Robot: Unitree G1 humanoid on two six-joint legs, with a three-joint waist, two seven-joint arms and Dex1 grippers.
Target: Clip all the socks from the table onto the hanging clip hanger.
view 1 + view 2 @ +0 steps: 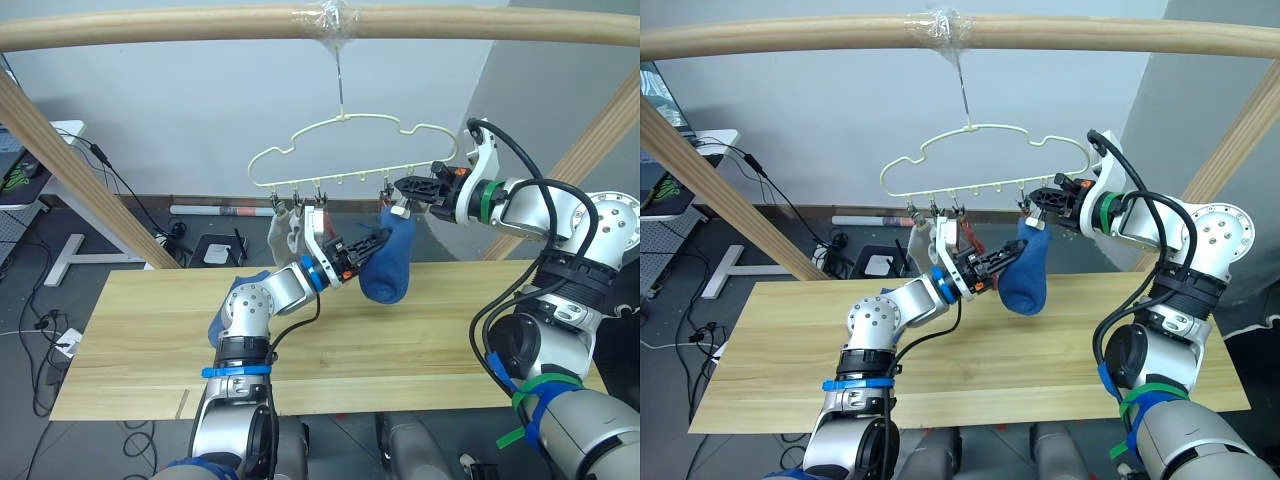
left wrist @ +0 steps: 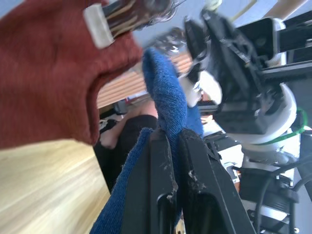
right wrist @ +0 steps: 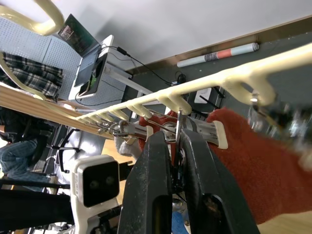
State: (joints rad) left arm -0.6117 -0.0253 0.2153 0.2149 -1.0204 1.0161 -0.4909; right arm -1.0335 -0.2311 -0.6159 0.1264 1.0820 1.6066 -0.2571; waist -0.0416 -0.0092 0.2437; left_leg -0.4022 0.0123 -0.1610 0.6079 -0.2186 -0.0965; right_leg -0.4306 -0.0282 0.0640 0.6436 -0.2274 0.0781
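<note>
The second blue sock [image 1: 222, 318] lies mostly hidden behind the left arm. The rust red sock [image 2: 53, 73] runs off the left wrist view's edge.

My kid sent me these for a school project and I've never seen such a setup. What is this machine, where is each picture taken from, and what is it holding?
It is a humanoid robot with two arms, each ending in a two-fingered gripper. Two pictures come from cameras in its head, looking down over its arms; the other two come from cameras on its wrists, looking along the fingers.

A pale yellow clip hanger hangs from a wooden pole above a wooden table. The left gripper pinches a blue sock and lifts it to the hanger. The right gripper is up at the clips by the sock's top; its wrist picture shows the fingers closed around a metal clip. Grey socks and a rust red sock already hang there. Another blue sock lies on the table.
</note>
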